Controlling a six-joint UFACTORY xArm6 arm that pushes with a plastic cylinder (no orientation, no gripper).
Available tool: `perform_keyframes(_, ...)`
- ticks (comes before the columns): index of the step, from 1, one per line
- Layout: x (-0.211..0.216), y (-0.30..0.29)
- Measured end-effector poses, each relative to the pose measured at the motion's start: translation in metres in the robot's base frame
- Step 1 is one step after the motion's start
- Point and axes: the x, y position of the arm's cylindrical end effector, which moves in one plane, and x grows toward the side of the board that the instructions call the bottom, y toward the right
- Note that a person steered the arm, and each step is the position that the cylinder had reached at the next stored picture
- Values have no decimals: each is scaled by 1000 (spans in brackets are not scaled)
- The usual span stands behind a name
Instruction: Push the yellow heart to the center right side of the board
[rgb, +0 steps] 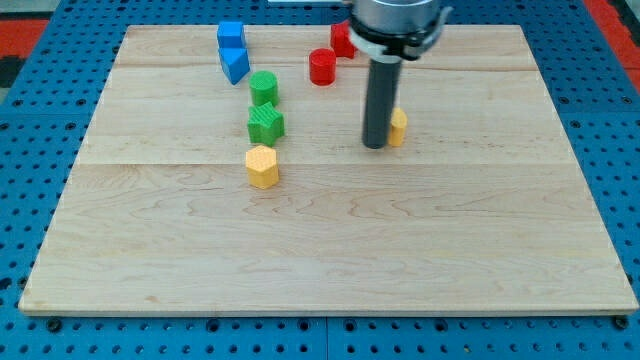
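The yellow heart (398, 127) lies on the wooden board (330, 250), right of centre and a bit above the middle, mostly hidden behind my rod. My tip (375, 145) rests on the board touching the heart's left side. Only the heart's right edge shows past the rod.
A yellow hexagon (262, 166) lies left of centre. Above it stand a green block (265, 124) and a green cylinder (263, 87). Two blue blocks (233, 52) sit at the top left. A red cylinder (322, 66) and a red block (342, 40) sit at the top centre.
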Motion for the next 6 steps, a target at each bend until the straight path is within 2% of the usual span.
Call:
perform_keyframes(1,-13,-11)
perform_keyframes(2,-34,44)
perform_keyframes(3,-33,88)
perform_keyframes(4,-30,56)
perform_keyframes(5,4,56)
perform_keyframes(6,-5,115)
